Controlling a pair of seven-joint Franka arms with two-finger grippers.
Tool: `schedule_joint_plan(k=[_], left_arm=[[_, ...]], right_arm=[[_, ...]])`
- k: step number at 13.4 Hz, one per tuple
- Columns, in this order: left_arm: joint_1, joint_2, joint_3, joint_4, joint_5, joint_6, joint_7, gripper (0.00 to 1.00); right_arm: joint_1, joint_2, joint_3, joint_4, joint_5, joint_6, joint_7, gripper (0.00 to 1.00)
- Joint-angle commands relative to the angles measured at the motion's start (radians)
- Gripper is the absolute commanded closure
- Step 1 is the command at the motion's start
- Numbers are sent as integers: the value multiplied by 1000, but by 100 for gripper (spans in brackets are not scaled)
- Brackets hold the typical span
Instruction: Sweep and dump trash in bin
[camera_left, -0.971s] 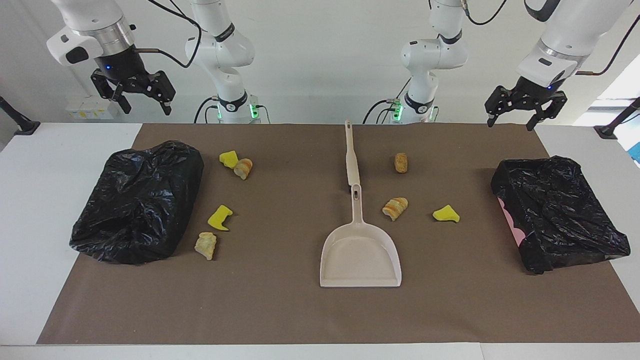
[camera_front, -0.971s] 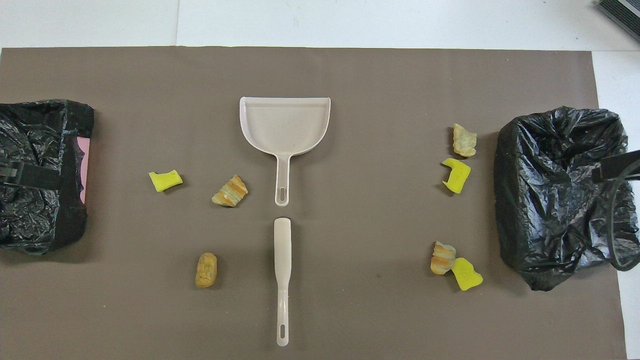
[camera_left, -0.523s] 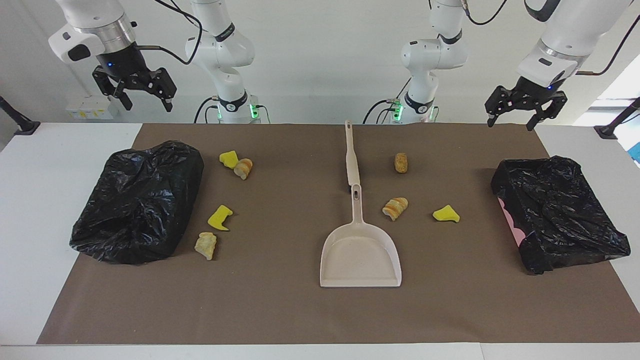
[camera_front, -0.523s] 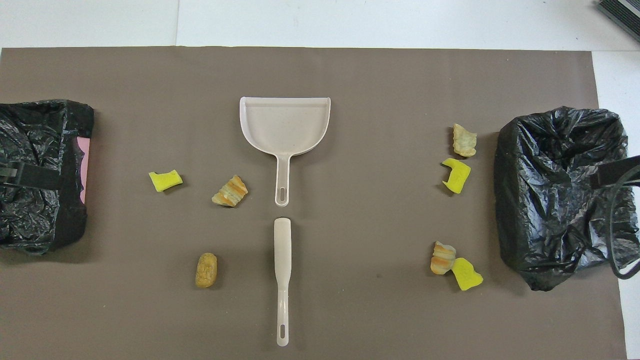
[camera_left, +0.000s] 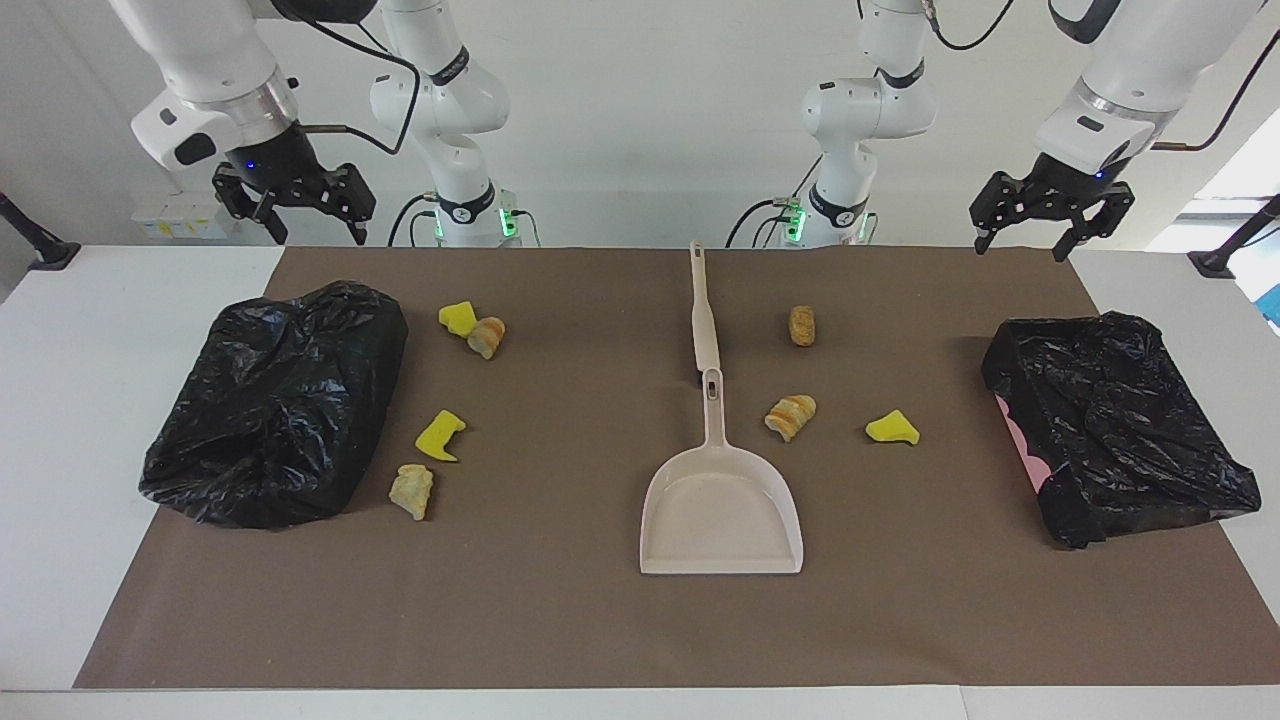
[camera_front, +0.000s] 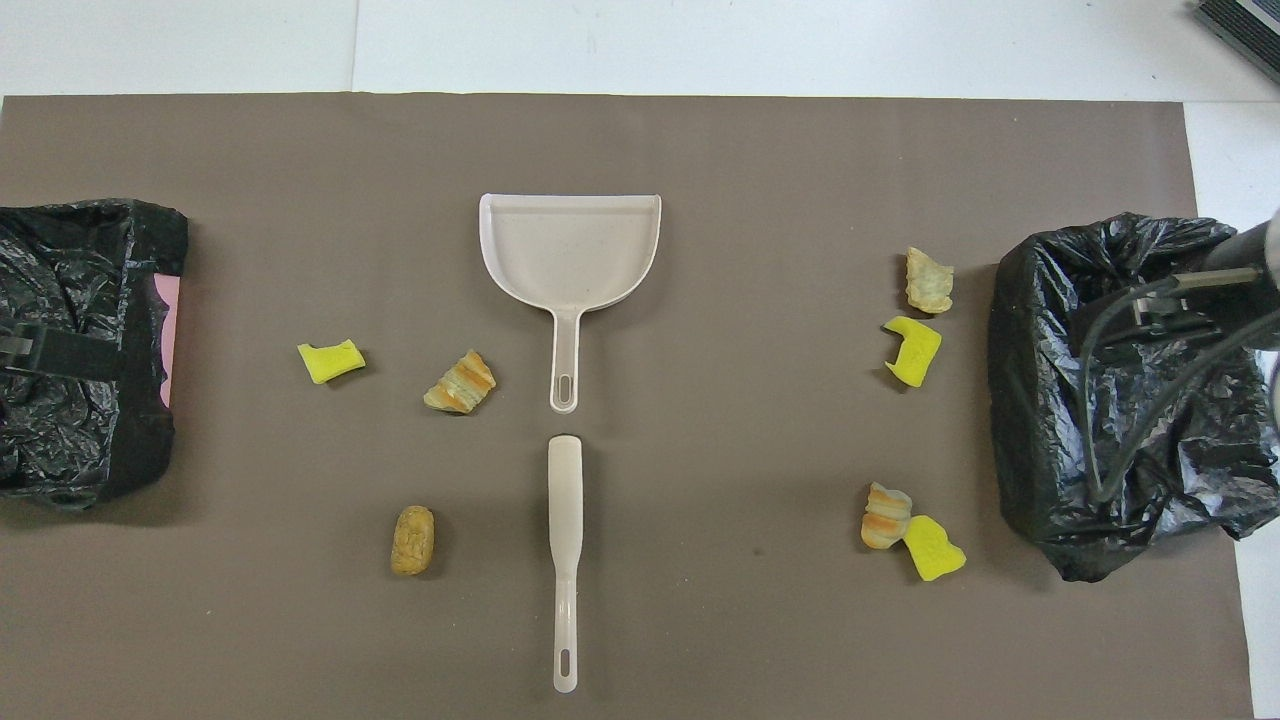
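A: Right pincer (camera_left: 295, 205) has shifted toward the surface's middle, jaws wide; left pincer (camera_left: 1050, 215) hangs wide, waiting.

B: Progress?

A: None. Trash (camera_left: 791, 416) lies scattered mid-surface; dustpan (camera_left: 722, 510) untouched.

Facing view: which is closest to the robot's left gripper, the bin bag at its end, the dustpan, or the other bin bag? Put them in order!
From the left gripper, open above its end of the table:
1. The bin bag at the left arm's end, just below it.
2. The dustpan, mid-table.
3. The other bin bag, at the right arm's end.
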Motion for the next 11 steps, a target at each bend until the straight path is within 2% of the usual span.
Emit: schedule_joint_plan(k=[1, 4, 5, 9, 11], left_arm=[[6, -29, -6, -24, 5, -5, -9, 0], [-22, -30, -27, -23, 2, -31, -13, 0], [-37, -53, -32, -45, 1, -34, -15, 0], [-179, -165, -32, -219, -19, -11, -119, 0], [-258, -232, -33, -350, -76, 47, -211, 0]], right_arm=[[52, 80, 6, 25, -7, 51, -4, 0], [123, 151, 6, 34, -7, 131, 68, 0], [140, 175, 8, 35, -2, 155, 88, 0], [227, 257, 32, 34, 27, 295, 272, 0], [273, 303, 40, 35, 74, 353, 354, 0]])
